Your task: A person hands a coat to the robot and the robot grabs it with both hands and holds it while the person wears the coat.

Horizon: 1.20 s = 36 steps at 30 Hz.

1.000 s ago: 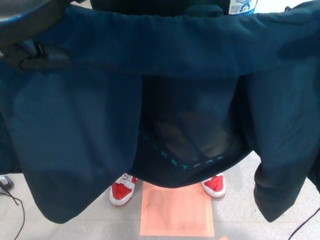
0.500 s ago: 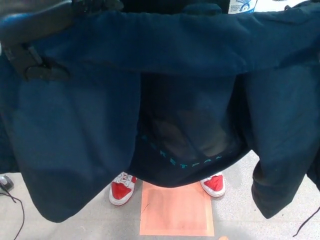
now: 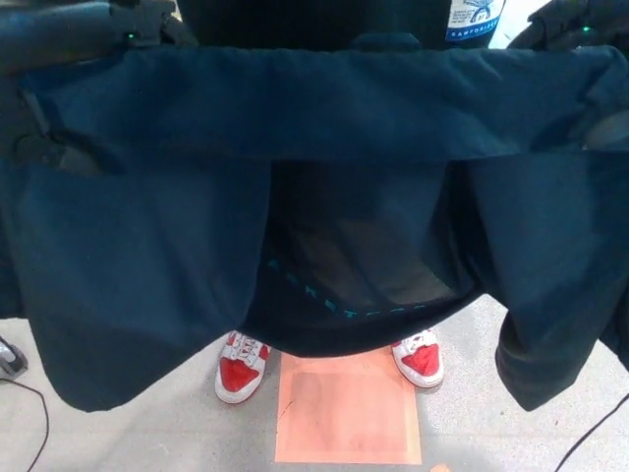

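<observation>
You hold the navy coat point(image 3: 324, 108) spread wide between left hand point(image 3: 44, 147) and right hand point(image 3: 600, 108) so the person can slip in.

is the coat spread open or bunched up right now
Spread open. The dark coat stretches across the whole view, its front panels hanging apart on either side, showing the lining and the person's red shoes below. Both robot hands hold it up.

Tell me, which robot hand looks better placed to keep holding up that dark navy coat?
Probably the left hand: it shows against the dark navy fabric coat near its top edge. The right hand isn't fully visible.
</observation>
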Tool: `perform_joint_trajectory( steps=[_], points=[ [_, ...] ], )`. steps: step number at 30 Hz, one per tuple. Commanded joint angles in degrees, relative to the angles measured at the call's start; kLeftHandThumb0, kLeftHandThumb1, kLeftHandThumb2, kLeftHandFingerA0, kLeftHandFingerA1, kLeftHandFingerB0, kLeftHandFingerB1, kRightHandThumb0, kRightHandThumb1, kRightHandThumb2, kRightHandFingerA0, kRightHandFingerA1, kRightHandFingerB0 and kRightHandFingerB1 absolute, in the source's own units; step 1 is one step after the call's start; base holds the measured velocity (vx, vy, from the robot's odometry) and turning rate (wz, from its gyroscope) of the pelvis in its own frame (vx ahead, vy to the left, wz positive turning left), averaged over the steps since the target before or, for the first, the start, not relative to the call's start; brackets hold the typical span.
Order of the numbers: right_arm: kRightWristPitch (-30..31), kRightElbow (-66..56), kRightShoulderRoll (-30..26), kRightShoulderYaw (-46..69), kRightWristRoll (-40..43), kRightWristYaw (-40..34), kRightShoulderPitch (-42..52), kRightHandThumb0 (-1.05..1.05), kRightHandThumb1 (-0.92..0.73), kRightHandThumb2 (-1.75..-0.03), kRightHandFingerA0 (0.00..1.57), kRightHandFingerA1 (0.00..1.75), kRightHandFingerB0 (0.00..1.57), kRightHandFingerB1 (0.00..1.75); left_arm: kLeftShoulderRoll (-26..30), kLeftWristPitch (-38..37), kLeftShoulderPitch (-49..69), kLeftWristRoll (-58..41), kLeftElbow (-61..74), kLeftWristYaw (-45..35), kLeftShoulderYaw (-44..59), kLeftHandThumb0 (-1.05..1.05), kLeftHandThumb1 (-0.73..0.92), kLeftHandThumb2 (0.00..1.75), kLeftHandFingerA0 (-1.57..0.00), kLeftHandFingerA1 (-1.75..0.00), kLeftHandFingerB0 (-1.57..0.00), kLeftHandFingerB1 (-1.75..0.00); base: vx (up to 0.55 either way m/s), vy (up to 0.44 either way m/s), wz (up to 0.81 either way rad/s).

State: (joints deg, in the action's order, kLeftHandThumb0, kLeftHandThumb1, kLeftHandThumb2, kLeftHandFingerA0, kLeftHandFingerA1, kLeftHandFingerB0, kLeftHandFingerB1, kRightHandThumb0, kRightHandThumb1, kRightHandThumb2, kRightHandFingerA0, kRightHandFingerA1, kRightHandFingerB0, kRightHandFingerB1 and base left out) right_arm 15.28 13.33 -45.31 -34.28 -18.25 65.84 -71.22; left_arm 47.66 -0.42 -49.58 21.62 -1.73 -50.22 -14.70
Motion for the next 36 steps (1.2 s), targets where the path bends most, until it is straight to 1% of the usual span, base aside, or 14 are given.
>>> perform_joint_trajectory(
  steps=[1, 6, 10, 11, 12, 15, 17, 18, 20, 21, 22, 25, 31, 36],
  points=[
    [-3.0, 2.3, 0.1, -1.4, -7.2, -1.0, 0.5, -0.86, -0.61, -0.60, 0.16, 0.33, 0.00, 0.20, 1.5, 2.6, 0.9, 0.2, -1.0, -2.8, 0.6, -0.85, 0.54, 0.90, -0.18, -0.42, -0.06, -0.30, 0.00, 0.000, 0.00],
    [-5.7, 4.0, 0.6, -2.1, -10.9, -3.2, 0.3, -0.84, -0.49, -0.88, 0.19, 0.46, 0.02, 0.13, 1.6, 2.3, 1.0, 1.4, -0.7, -2.7, 0.4, -0.86, 0.55, 0.89, -0.19, -0.42, -0.08, -0.30, 0.00, 0.000, 0.00],
    [-5.9, 8.0, 1.8, -1.9, -12.1, -3.2, -1.3, -0.85, -0.63, -0.58, 0.19, 0.35, 0.00, 0.16, 1.5, 2.0, 1.4, 1.0, -0.2, -2.7, 0.6, -0.85, 0.55, 0.90, -0.19, -0.43, -0.06, -0.31, 0.00, 0.000, 0.00],
    [-5.6, 8.4, 2.1, -1.8, -12.5, -3.2, -1.7, -0.80, -0.49, -0.87, 0.14, 0.47, 0.00, 0.10, 1.6, 1.8, 1.7, 1.1, 0.1, -2.5, 0.7, -0.84, 0.54, 0.89, -0.19, -0.43, -0.07, -0.32, 0.00, 0.000, 0.00],
    [-6.0, 9.0, 2.3, -1.9, -13.5, -4.0, -2.0, -0.86, -0.63, -0.59, 0.36, 0.41, 0.00, 0.13, 1.7, 1.8, 1.9, 1.2, 0.3, -2.5, 0.6, -0.38, 0.27, 0.92, -0.01, -0.46, -0.01, -0.47, 0.00, 0.000, 0.00],
    [-7.0, 10.0, 2.6, -1.9, -15.5, -5.9, -2.4, -0.87, -0.62, -0.59, 0.36, 0.42, 0.00, 0.14, 1.7, 1.8, 2.5, 1.5, 0.8, -2.4, 0.5, -0.85, 0.55, 0.88, -0.18, -0.41, -0.09, -0.33, 0.00, 0.000, 0.00],
    [-7.1, 11.0, 3.0, -1.8, -16.5, -7.0, -2.9, -0.90, -0.53, -0.89, 0.31, 0.52, 0.00, 0.00, 1.6, 1.6, 2.9, 2.0, 1.3, -2.1, 0.3, -0.85, 0.67, 0.62, -0.25, -0.32, -0.13, -0.25, 0.00, 0.000, 0.00],
    [-7.5, 11.7, 3.2, -2.1, -17.8, -7.9, -3.4, -0.89, -0.51, -0.91, 0.53, 0.60, 0.00, 0.02, 1.3, 1.8, 3.1, 2.2, 1.7, -1.9, 0.1, -0.38, 0.28, 0.92, -0.01, -0.47, -0.01, -0.47, 0.00, 0.000, 0.00],
    [-8.3, 12.4, 3.4, -2.5, -19.6, -8.8, -4.0, -0.89, -0.51, -0.91, 0.53, 0.60, 0.00, 0.02, 1.0, 2.0, 3.1, 2.3, 1.9, -1.9, 0.0, -0.38, 0.28, 0.92, -0.01, -0.47, -0.01, -0.47, 0.00, 0.000, 0.00],
    [-7.9, 13.1, 3.7, -2.9, -20.6, -8.4, -4.7, -0.91, -0.53, -0.91, 0.53, 0.59, 0.00, 0.00, 0.4, 2.6, 3.2, 2.6, 2.1, -1.6, -0.2, -0.83, 0.66, 0.61, -0.24, -0.32, -0.13, -0.25, 0.00, 0.000, 0.00],
    [-7.8, 13.9, 4.0, -3.0, -20.9, -8.4, -5.1, -0.91, -0.52, -0.90, 0.46, 0.56, 0.00, 0.00, 0.0, 2.8, 3.0, 3.0, 2.1, -1.4, -0.5, -0.83, 0.53, 0.89, -0.17, -0.43, -0.04, -0.33, 0.00, 0.000, 0.00],
    [-8.2, 14.6, 4.2, -2.4, -21.0, -8.6, -4.7, -0.88, -0.62, -0.61, 0.54, 0.46, 0.00, 0.20, -0.9, 2.7, 2.7, 4.1, 1.7, -1.1, -1.4, -0.84, 0.66, 0.61, -0.26, -0.33, -0.13, -0.25, 0.00, 0.000, 0.00],
    [-7.4, 16.4, 5.4, -1.0, -20.3, -6.7, -3.4, -0.86, -0.51, -0.87, 0.34, 0.50, 0.05, 0.16, -2.5, 2.7, 2.8, 5.1, 1.8, -0.6, -2.3, -0.88, 0.56, 0.91, -0.24, -0.44, -0.05, -0.29, 0.00, 0.000, 0.00],
    [-10.6, 18.5, 5.2, -1.4, -20.8, -5.9, -3.4, -0.91, -0.54, -0.89, 0.42, 0.53, 0.05, 0.11, -3.2, 1.2, 3.0, 5.9, 0.7, 1.2, -2.4, -0.81, 0.66, 0.61, -0.34, -0.34, -0.16, -0.26, 0.00, 0.000, 0.00]
  ],
)
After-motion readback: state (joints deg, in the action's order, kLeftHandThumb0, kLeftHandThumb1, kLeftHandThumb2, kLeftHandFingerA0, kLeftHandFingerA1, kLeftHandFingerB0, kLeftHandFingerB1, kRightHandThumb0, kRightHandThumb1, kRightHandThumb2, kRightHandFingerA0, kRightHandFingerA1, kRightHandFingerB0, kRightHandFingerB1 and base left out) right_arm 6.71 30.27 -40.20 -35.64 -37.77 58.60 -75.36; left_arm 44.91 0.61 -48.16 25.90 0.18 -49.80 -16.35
